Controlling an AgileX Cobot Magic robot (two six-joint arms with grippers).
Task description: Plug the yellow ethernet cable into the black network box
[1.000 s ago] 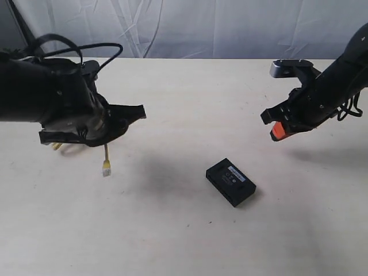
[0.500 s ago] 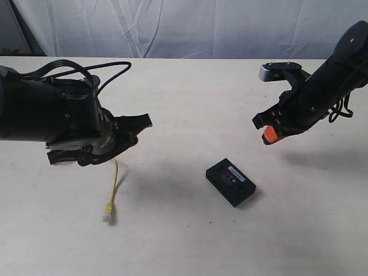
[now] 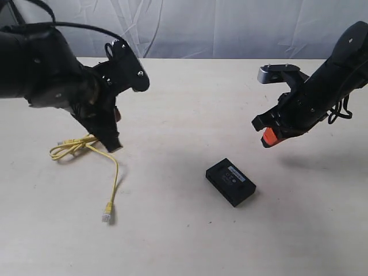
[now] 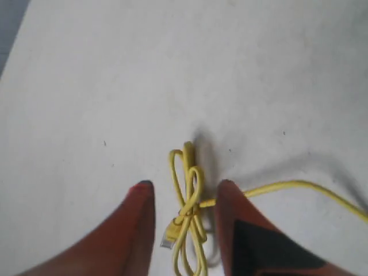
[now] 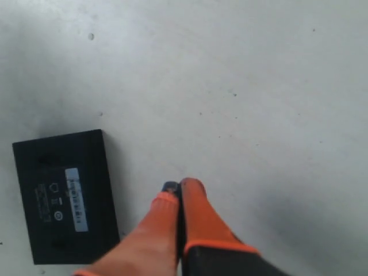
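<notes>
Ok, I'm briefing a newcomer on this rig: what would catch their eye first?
The thin bright yellow ethernet cable stands out on the pale table at the left, its bundled end below the open orange fingers of the left gripper. Right of centre lies the small flat black network box with a white label; the right gripper hovers off to its right, fingers shut and empty.

Matt black plastic box (image 3: 230, 181) on a smooth, matt pale table (image 3: 184, 247).
The cable (image 3: 117, 172) wears a smooth yellow plastic jacket and ends in a clear plastic plug (image 3: 106, 217). The box's label (image 5: 75, 198) looks like white paper. Fingers (image 5: 195, 213) show a matt orange, rubbery skin. The arms (image 3: 40, 69) are cased in dull black. Creased white cloth (image 3: 230, 29) hangs behind.
</notes>
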